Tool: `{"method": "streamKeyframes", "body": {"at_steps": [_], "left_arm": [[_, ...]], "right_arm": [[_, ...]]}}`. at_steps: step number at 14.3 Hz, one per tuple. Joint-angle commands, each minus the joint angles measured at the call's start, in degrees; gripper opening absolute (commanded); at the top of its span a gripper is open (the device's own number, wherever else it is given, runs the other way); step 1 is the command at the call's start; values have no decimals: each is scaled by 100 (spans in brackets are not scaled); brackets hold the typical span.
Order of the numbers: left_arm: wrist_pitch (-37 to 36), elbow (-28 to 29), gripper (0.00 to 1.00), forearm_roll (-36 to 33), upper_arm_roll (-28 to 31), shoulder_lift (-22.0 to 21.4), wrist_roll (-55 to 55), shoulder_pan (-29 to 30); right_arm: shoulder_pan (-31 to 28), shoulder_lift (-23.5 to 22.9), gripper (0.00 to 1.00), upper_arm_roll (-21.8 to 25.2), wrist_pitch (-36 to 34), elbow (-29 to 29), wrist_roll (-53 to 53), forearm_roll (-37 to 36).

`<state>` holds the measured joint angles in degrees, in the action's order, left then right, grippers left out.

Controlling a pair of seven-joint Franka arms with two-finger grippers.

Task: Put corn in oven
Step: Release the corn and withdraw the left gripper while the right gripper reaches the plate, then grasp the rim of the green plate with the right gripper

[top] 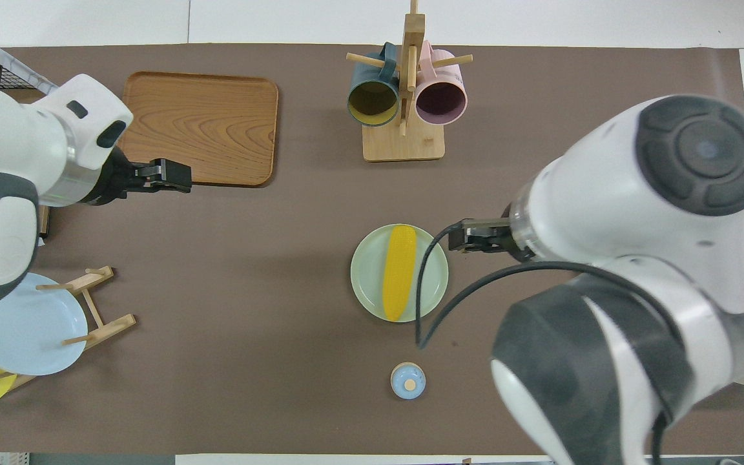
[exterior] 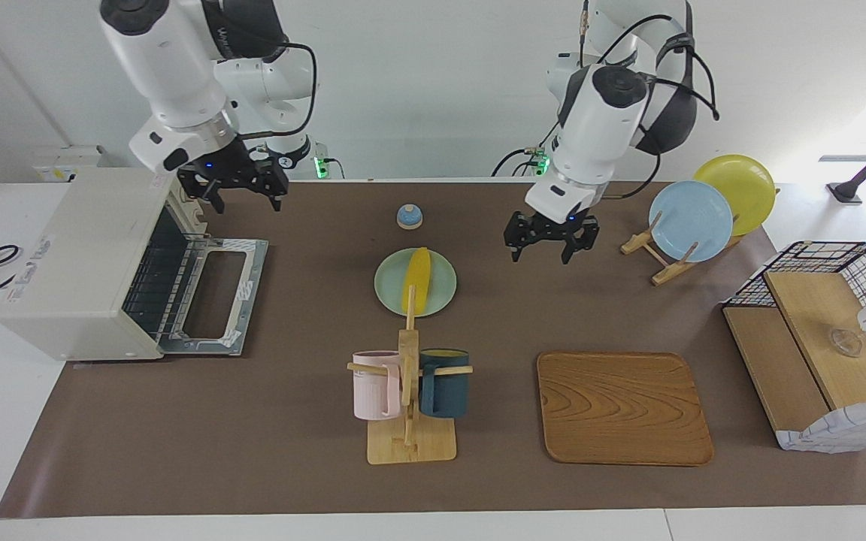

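The corn [exterior: 418, 280] is laid on the plate [exterior: 440, 294] between both arms, long axis pointing away from the robots. The left gripper [exterior: 551, 239] and right gripper [exterior: 231, 185] are seen spread apart, empty.

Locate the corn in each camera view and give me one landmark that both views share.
Facing view: the corn lies on the pale green plate near the picture's middle, just above the mug rack.
Overhead view: the corn lies on the same plate, right of centre, below the mug rack.
Shared landmark: the small blue bell, nearer to the robots than the plate.
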<state>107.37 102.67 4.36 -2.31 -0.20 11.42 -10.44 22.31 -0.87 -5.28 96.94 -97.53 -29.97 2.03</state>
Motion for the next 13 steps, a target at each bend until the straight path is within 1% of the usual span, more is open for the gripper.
{"method": "streamKeyframes", "body": {"at_steps": [1, 2, 3, 5, 6, 8, 9, 10, 11, 12, 13], "left_arm": [[-383, -63, 100, -276, -59, -199, -245, 287], [-471, -63, 100, -330, -59, -235, -455, 358], [-602, -72, 100, -339, -59, -244, -692, 402], [-813, -81, 100, -400, 28, -340, -913, 403], [-936, -81, 100, -557, 46, -410, -966, 394], [-1278, -72, 100, -664, 46, -551, -1290, 394], [-1419, -63, 100, -664, 46, -612, -1335, 385], [-1577, -63, 100, -664, 46, -683, -1336, 385], [-1762, -63, 100, -664, 38, -727, -1318, 394], [-1816, -63, 100, -656, 29, -736, -1283, 385], [-1755, -63, 100, -595, 11, -736, -1257, 385]], "right_arm": [[701, -701, 100, 27, 464, 207, -867, -316], [1009, -930, 100, 27, 736, 216, -1131, -552], [1186, -1124, 100, 27, 1069, 147, -1255, -677], [1284, -1178, 100, 27, 1606, -160, -1274, -687], [1406, -1248, 100, 27, 1730, -248, -1283, -713], [1688, -1668, 100, 27, 1906, -267, -1387, -949], [1767, -1853, 92, 27, 2038, -267, -1441, -1159], [1777, -1942, 76, 27, 2152, -293, -1450, -1266], [1768, -1978, 68, 27, 2188, -311, -1432, -1328], [1759, -1987, 57, 27, 2189, -328, -1424, -1407], [1759, -1978, 49, 27, 2267, -398, -1424, -1416]]}}
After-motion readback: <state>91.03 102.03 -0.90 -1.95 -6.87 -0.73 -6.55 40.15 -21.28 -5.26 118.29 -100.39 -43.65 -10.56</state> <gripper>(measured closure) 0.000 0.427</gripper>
